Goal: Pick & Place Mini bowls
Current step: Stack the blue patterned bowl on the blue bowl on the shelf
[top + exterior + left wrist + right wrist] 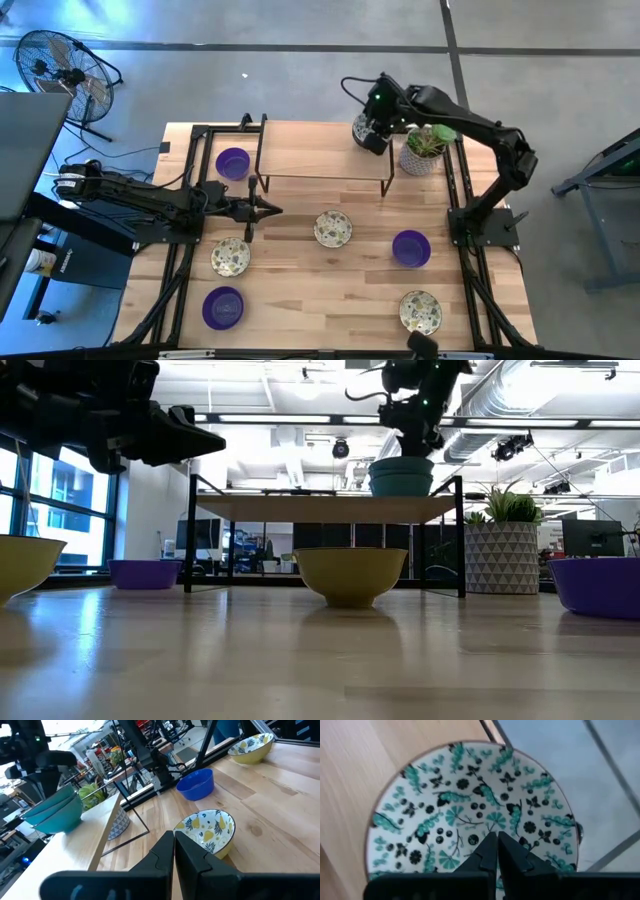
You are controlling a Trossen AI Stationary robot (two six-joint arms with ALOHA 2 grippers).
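Note:
Three teal-outside bowls are stacked on the right end of a raised wooden shelf; the top one's inside is white with teal and black floral print. My right gripper is shut and hangs over that bowl's middle. My left gripper is shut and held level above the table, left of a yellow-sided patterned bowl. More patterned bowls and purple bowls sit on their bases on the table. My right gripper points down at a slant into the top bowl of the stack. Its shut fingertips are over the bowl's floor, and the rim hides them in the low view, so I cannot tell whether they touch it.
A potted green plant in a triangle-patterned pot stands just right of the shelf, close to my right arm. The shelf's black legs stand on the table's far half. Black rails run along both table sides. Bare wood lies between the bowls.

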